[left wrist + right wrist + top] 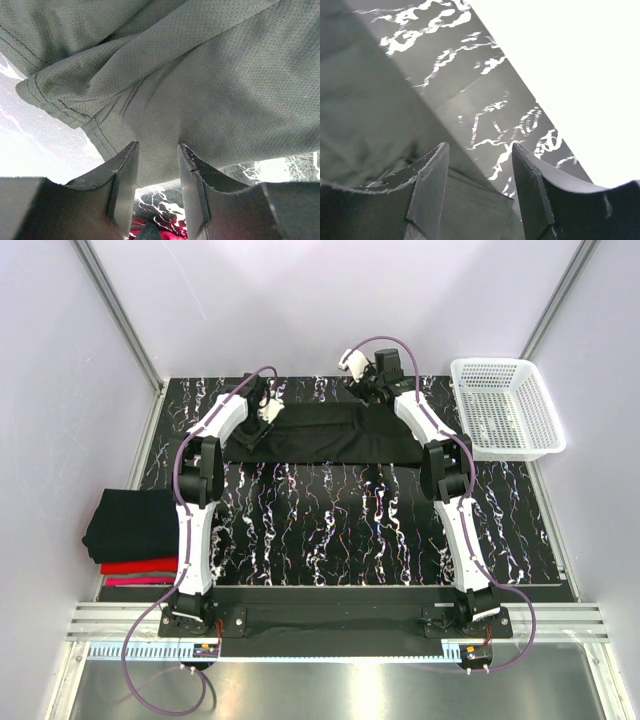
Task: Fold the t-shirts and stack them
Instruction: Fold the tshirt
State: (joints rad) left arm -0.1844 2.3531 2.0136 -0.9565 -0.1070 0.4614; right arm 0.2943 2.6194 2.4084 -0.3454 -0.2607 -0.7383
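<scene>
Top external view: the black marbled table (330, 530) takes up the middle of the frame. A black t-shirt (320, 435) lies toward 12 o'clock, folded into 1 long band. Its long axis runs from 9 to 3 o'clock, across the front of both arms.

At 9 o'clock, at the table's left edge, is a stack of 3 folded shirts: a black one (130, 520) on top, then a red one (140, 566), then a pink one (135, 581). A white mesh basket (490, 363) sits at 2 o'clock, well apart from the cloth.

The left gripper (262, 418) is over the band's left end and the right gripper (370, 390) is over its far edge, right of centre. Each arm is therefore nearest its own end.

In the left wrist view the fingers are spread a little, with marble showing through the gap. The cloth and a hemmed sleeve lie just past the tips at 12 o'clock. In the right wrist view the fingers are spread wider, with the shirt's edge under them toward 7 o'clock and bare table beyond.

The next fold probably turns on this layout. Both grippers have to close on the far long edge and carry it toward 6 o'clock, across the short axis.
</scene>
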